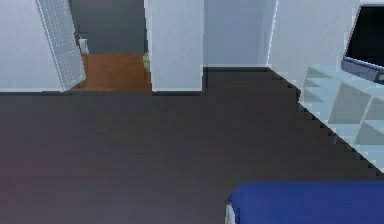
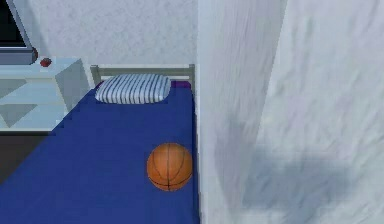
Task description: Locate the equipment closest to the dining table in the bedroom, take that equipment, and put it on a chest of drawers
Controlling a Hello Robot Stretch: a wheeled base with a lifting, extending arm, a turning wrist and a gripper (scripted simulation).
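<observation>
An orange basketball [image 2: 169, 166] lies on a bed with a blue cover [image 2: 100, 135] in the arm side view, near the bed's right side. At the head of the bed a striped pillow [image 2: 134, 90] rests against a pale slatted headboard [image 2: 143, 70]. In the forward view a corner of the blue bed [image 1: 310, 203] pokes in at the bottom right.
A white shelf unit [image 1: 345, 100] with a dark TV [image 1: 365, 40] stands along the forward view's right; the same unit [image 2: 40, 85] carries a small red thing [image 2: 45, 62]. Dark floor [image 1: 150, 140] stretches ahead to an open white door [image 1: 60, 45] and an orange-floored doorway [image 1: 115, 72].
</observation>
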